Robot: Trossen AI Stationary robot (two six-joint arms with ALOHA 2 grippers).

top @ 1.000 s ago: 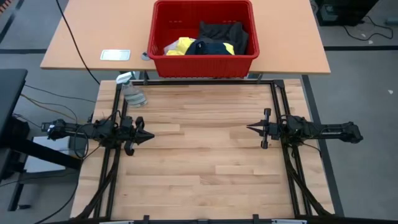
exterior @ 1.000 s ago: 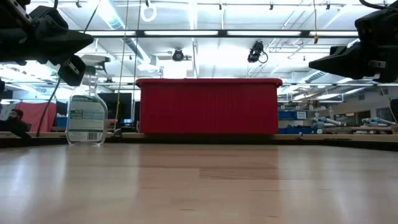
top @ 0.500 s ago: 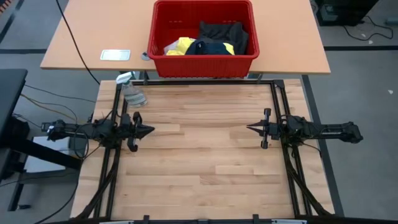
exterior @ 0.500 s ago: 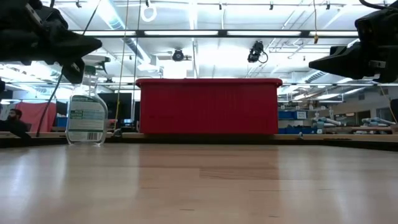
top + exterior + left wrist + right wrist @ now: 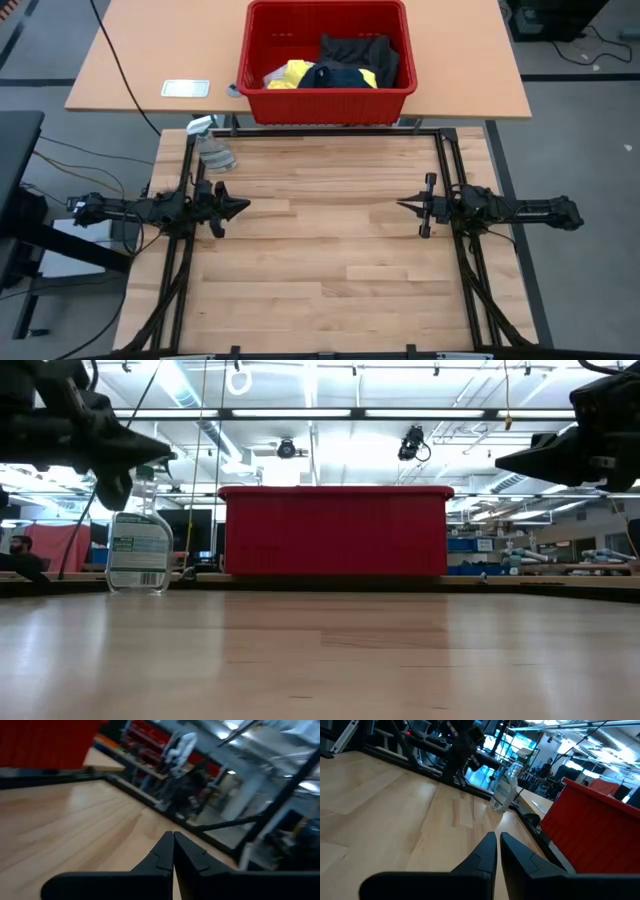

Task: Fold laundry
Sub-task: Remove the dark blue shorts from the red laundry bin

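The laundry (image 5: 345, 62) lies heaped in the red basket (image 5: 258, 55) beyond the tabletop's (image 5: 320, 260) far edge, about equally distant from the clenched, empty left hand (image 5: 240, 208) and right hand (image 5: 401, 207) (both hovering mid-tabletop, tips facing inward).

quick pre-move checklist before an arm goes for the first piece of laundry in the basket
1. Laundry reachable from above: ok, heaped in the open red basket on the far table.
2. Left gripper empty: ok, shut on nothing, at the table's left edge.
3. Right gripper empty: ok, shut on nothing, at the right edge.
4. Jaws ready to grasp: not ok, both must open first.
5. Folding surface free: ok, only the spray bottle stands at its far left corner.
6. Number of garments in the basket: cannot tell, they overlap.
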